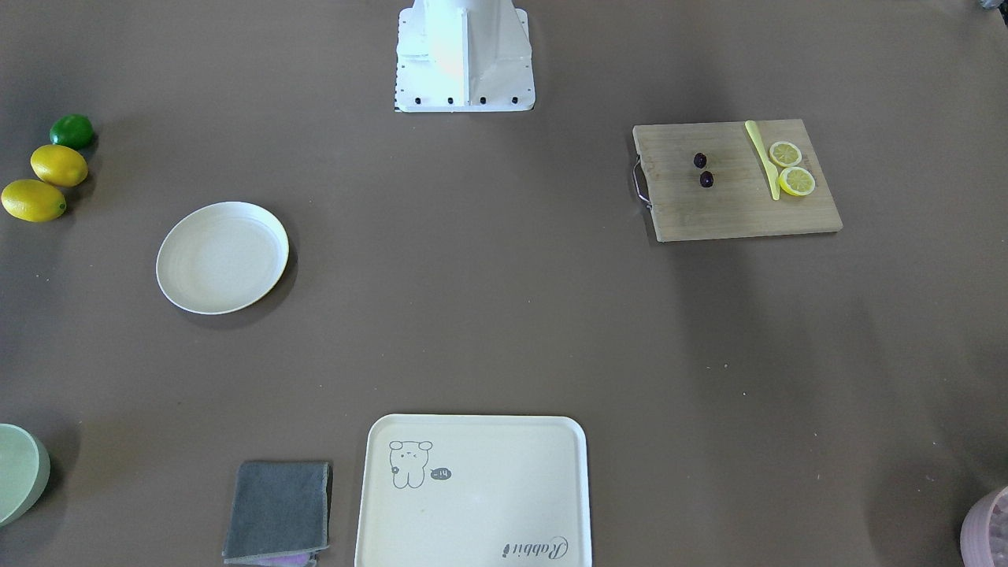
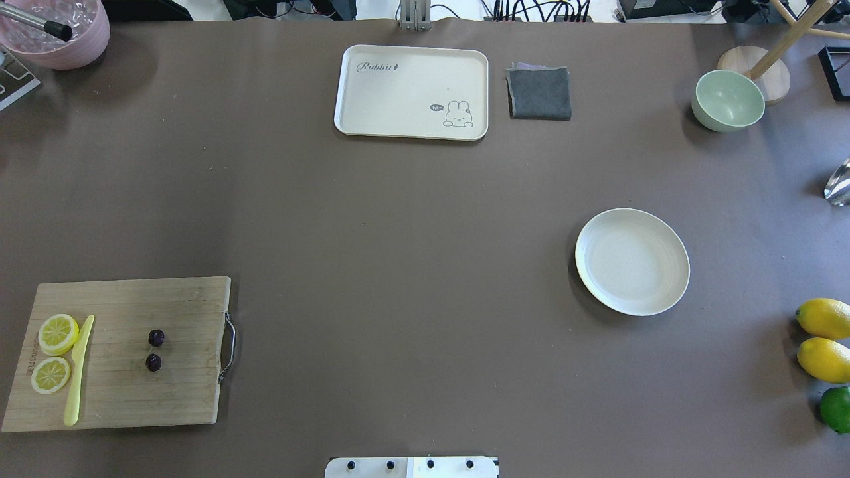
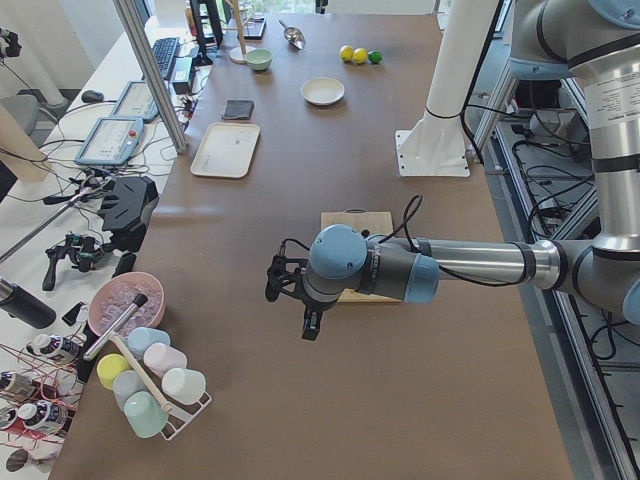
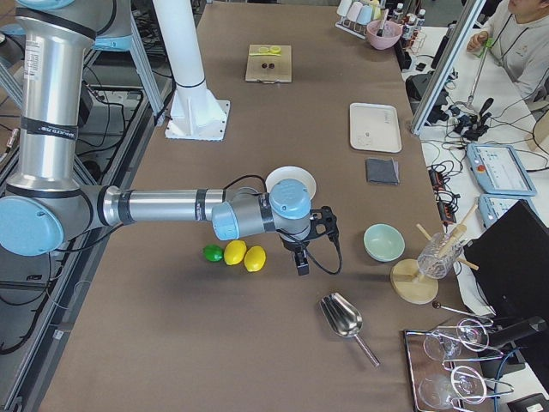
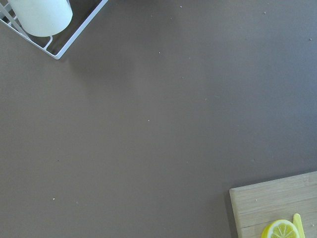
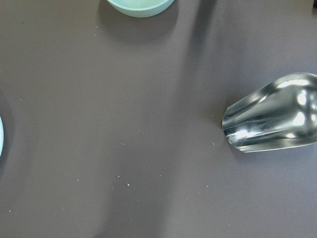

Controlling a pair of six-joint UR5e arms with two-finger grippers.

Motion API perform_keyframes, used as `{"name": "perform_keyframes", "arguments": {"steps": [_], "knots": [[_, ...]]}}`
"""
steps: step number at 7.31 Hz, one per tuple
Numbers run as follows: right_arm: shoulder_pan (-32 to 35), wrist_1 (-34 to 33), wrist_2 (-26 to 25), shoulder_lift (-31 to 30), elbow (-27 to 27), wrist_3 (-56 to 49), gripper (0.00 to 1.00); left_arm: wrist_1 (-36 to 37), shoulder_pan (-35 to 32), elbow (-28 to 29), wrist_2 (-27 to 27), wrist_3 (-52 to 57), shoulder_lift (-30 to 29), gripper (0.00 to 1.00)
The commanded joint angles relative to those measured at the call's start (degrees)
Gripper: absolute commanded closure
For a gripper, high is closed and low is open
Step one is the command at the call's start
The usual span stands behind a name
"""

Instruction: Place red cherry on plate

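Far left: the left gripper [image 3: 290,303] hangs above bare table just beyond the left end of the cutting board [image 2: 166,398]. It holds nothing that can be seen. Whether its jaws stand parted or closed cannot be told, as only the side view shows it.

Left: the red cherry [image 2: 156,338] lies on the board, two small dark fruits close together, towards the handle end. It is well apart from the lemon slices [image 2: 58,334] and the yellow knife [image 2: 78,372].

Centre, far side: the tray [image 2: 412,86] and the grey cloth [image 2: 539,93], neither involved.

Right: the plate [image 2: 631,261] is bare and well apart from the board. The right gripper [image 4: 314,240] hovers near the lemons [image 2: 825,317], and its jaw state likewise cannot be told.

Assessment: the pick is not yet begun, and the left arm is the nearer candidate.

Recommendation:
- Descend vertically over the pair with the jaws set wide enough to straddle it, and close gently (the fruits are small and may roll or squirt aside).
- Approach from the handle side to keep clear of the knife.
- Release low over the plate's middle, since its rim is shallow.
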Motion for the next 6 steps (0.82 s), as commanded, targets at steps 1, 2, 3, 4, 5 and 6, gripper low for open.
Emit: {"name": "perform_keyframes", "arguments": {"steps": [1, 2, 3, 4, 5, 6], "knots": [[0.0, 0.7, 1.8, 0.3, -0.3, 0.2, 0.00, 0.0, 0.3, -0.1, 0.1, 0.1, -0.2, 0.02], [0.0, 0.7, 2.2, 0.0, -0.2, 0.3, 0.00, -0.5, 0.4, -0.1, 0.1, -0.1, -0.2, 0.02], [0.0, 0.7, 4.0, -0.3, -0.2, 0.2, 0.00, -1.1, 0.6, -0.1, 0.1, -0.3, 0.1, 0.02], [0.0, 0.7, 5.2, -0.4, -0.1, 0.2, 0.00, -1.2, 0.7, -0.1, 0.1, -0.3, 0.2, 0.02], [0.0, 1.2, 5.3, -0.3, 0.0, 0.3, 0.00, -1.2, 0.7, -0.1, 0.1, -0.3, 0.3, 0.02], [0.0, 2.3, 5.3, -0.3, -0.1, 0.3, 0.00, -1.2, 0.7, -0.1, 0.1, -0.3, 0.2, 0.02]]}}
